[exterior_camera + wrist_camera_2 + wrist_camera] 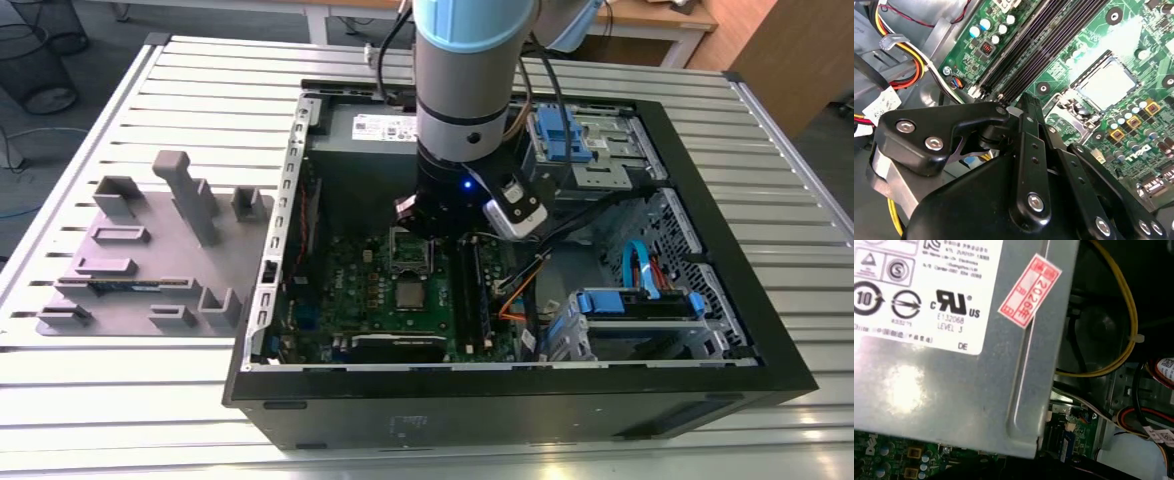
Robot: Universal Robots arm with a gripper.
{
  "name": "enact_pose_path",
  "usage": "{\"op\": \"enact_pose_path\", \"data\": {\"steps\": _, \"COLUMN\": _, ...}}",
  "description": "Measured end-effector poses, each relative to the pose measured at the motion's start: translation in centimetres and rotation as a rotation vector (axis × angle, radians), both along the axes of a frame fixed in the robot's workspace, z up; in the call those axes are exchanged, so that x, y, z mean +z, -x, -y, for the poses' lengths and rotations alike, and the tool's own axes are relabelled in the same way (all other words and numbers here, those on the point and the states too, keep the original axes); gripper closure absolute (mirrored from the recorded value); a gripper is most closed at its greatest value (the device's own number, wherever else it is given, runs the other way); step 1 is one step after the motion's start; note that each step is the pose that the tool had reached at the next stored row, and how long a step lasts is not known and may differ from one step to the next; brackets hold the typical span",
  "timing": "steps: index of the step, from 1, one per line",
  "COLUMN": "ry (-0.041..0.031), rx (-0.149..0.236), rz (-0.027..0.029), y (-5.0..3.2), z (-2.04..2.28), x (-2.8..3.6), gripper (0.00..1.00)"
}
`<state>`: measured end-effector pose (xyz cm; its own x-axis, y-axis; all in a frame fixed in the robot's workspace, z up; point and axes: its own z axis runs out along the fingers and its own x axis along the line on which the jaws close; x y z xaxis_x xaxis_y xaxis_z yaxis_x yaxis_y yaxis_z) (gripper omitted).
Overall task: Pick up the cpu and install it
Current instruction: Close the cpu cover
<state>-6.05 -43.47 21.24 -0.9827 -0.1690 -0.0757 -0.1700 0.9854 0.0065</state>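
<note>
We see the tool (1023,102) hang low over the green board (1134,35) inside the open case (507,412), closed and holding nothing, while the cpu (1106,82) lies flat on the board, framed in metal, beside the memory slots (1041,42) and near the tool's tip.

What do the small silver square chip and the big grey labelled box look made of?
The small flat square cpu chip: probably metal, a dull pale silver top with no sharp reflections. The big grey power-supply box: likely sheet metal, matt grey, with a pressed ridge, folded edge and a soft glare patch.
</note>
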Motion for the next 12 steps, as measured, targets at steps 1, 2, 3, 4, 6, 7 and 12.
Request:
{"op": "enact_pose_path", "data": {"steps": 1, "ry": 0.0000, "rx": 0.000, "rz": 0.0000, "y": -0.02, "z": -0.09, "x": -0.03, "gripper": 0.89}}
{"op": "enact_pose_path", "data": {"steps": 2, "ry": 0.0000, "rx": 0.000, "rz": 0.0000, "y": -0.04, "z": -0.18, "x": -0.06, "gripper": 0.89}}
{"op": "enact_pose_path", "data": {"steps": 3, "ry": 0.0000, "rx": 0.000, "rz": 0.0000, "y": -0.06, "z": -0.28, "x": -0.09, "gripper": 0.89}}
{"op": "enact_pose_path", "data": {"steps": 4, "ry": -0.0001, "rx": 0.000, "rz": 0.0000, "y": -0.08, "z": -0.38, "x": -0.13, "gripper": 0.89}}
{"op": "enact_pose_path", "data": {"steps": 6, "ry": 0.0000, "rx": 0.000, "rz": 0.0000, "y": -0.13, "z": -0.60, "x": -0.21, "gripper": 0.89}}
{"op": "enact_pose_path", "data": {"steps": 7, "ry": -0.0001, "rx": 0.000, "rz": 0.0000, "y": -0.17, "z": -0.66, "x": -0.24, "gripper": 0.89}}
{"op": "enact_pose_path", "data": {"steps": 12, "ry": 0.0007, "rx": 0.014, "rz": 0.0000, "y": -0.37, "z": -0.68, "x": -0.36, "gripper": 0.89}}
